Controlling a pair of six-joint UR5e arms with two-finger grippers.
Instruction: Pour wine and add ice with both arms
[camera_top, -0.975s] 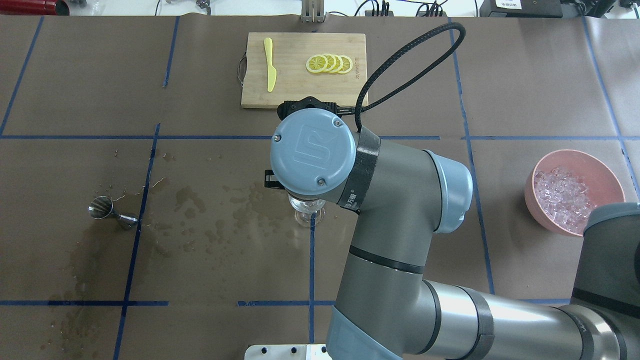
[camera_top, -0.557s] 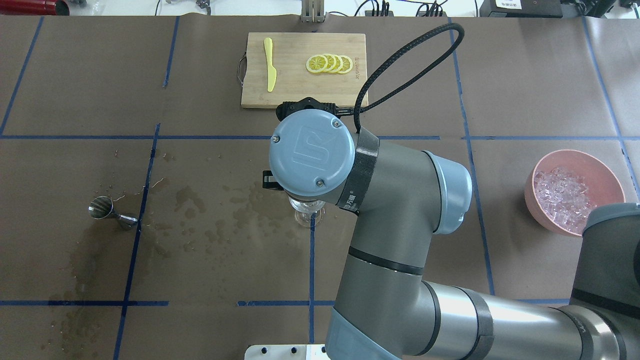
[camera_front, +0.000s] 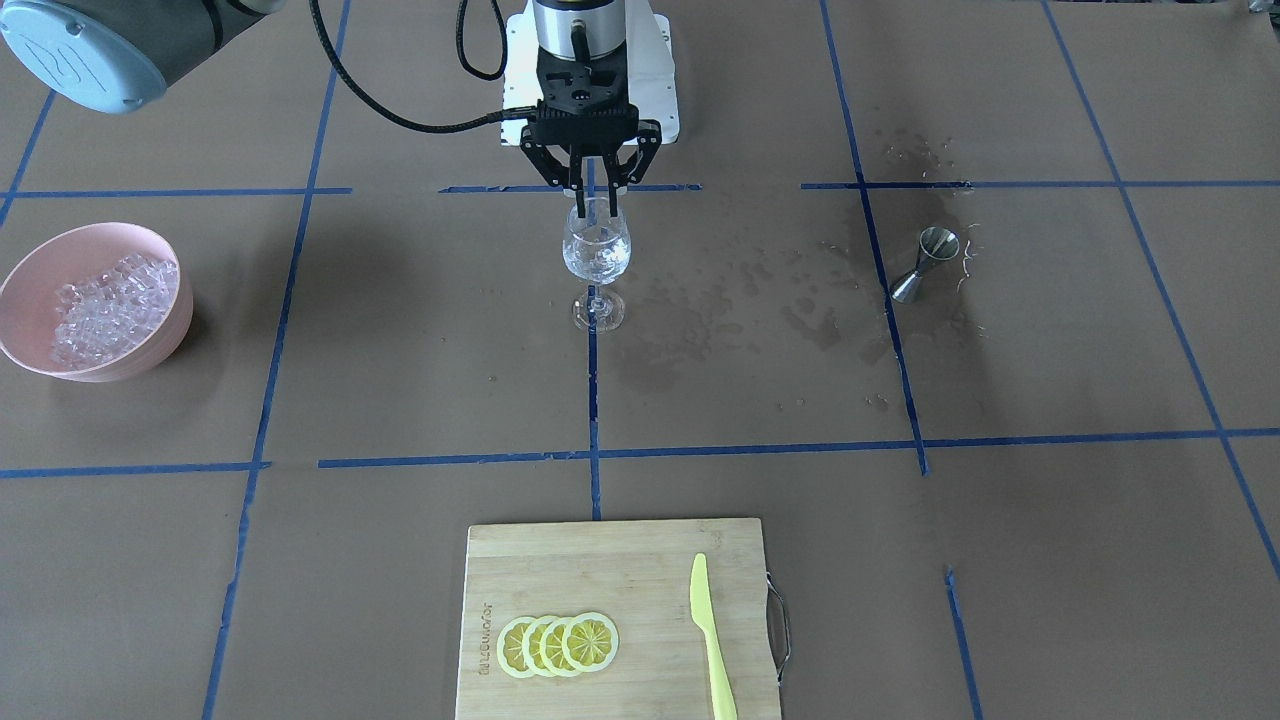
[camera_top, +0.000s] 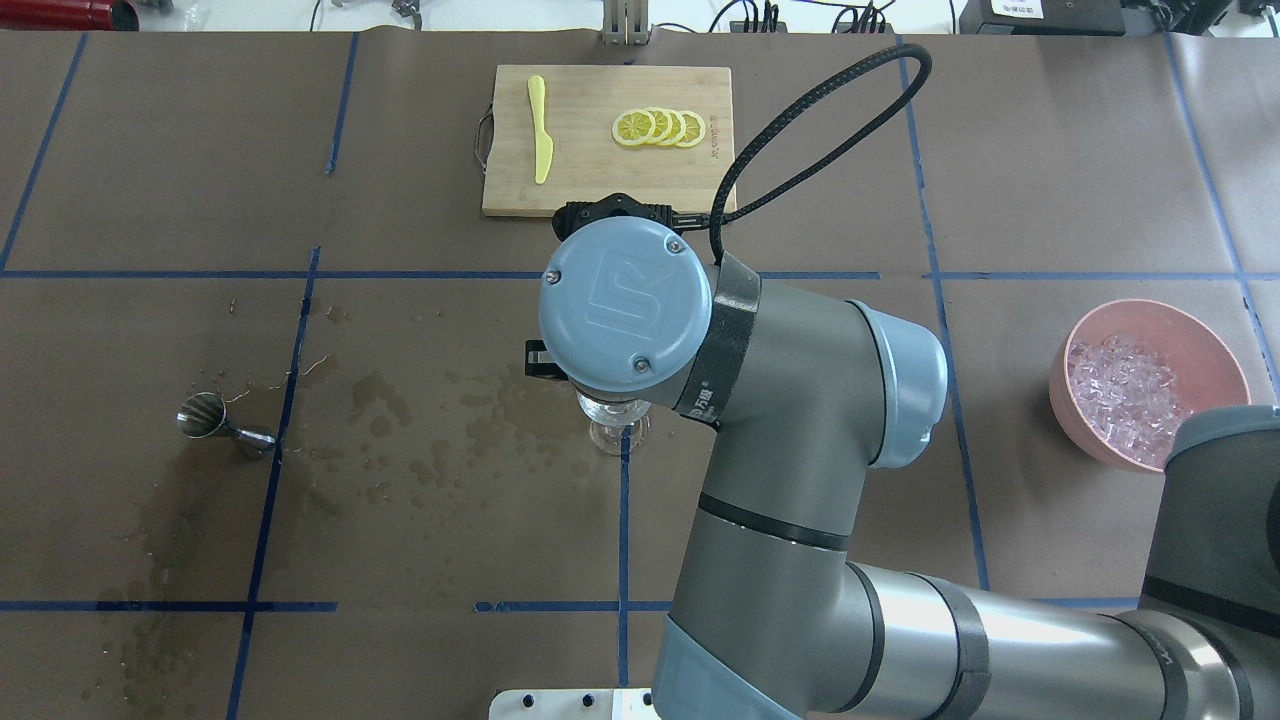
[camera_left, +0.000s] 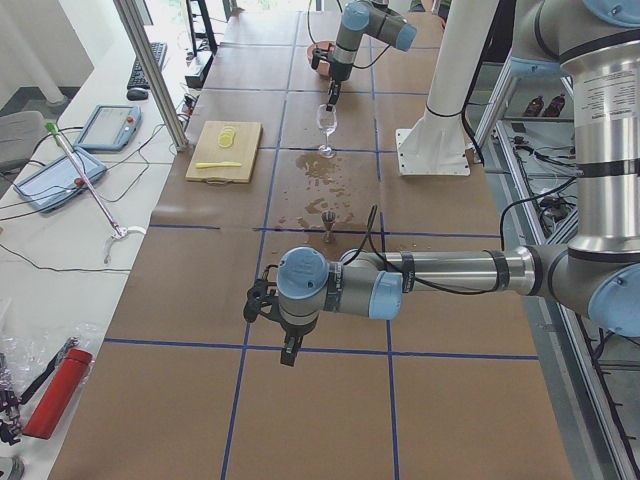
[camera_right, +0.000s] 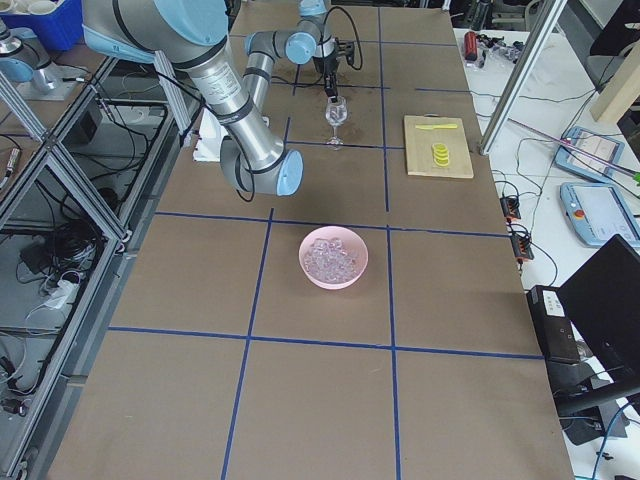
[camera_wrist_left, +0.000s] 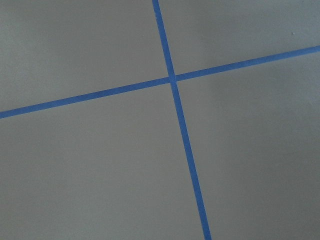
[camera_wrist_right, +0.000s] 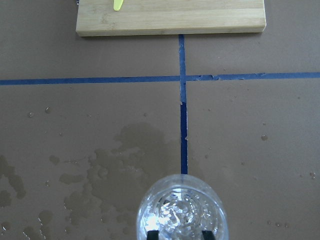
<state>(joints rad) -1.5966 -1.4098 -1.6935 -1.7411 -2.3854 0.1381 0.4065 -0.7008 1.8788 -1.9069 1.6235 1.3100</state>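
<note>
A clear wine glass (camera_front: 597, 250) stands at the table's middle with several ice cubes in its bowl, as the right wrist view (camera_wrist_right: 181, 210) shows. I cannot tell whether it holds wine. My right gripper (camera_front: 597, 214) hangs slightly tilted, reaching into the glass's mouth, its fingertips (camera_wrist_right: 152, 235) apart with nothing between them. In the overhead view the wrist hides all but the glass's lower part (camera_top: 615, 425). More ice (camera_front: 105, 300) fills a pink bowl (camera_front: 150, 335). My left gripper (camera_left: 288, 352) shows only in the exterior left view, low over bare table; I cannot tell whether it is open or closed.
A steel jigger (camera_front: 922, 265) stands beside wet spill patches (camera_front: 740, 310). A bamboo board (camera_front: 640, 560) carries lemon slices (camera_front: 558, 645) and a yellow knife (camera_front: 708, 630). Blue tape lines cross the brown table cover. The left wrist view shows only a tape crossing (camera_wrist_left: 172, 79).
</note>
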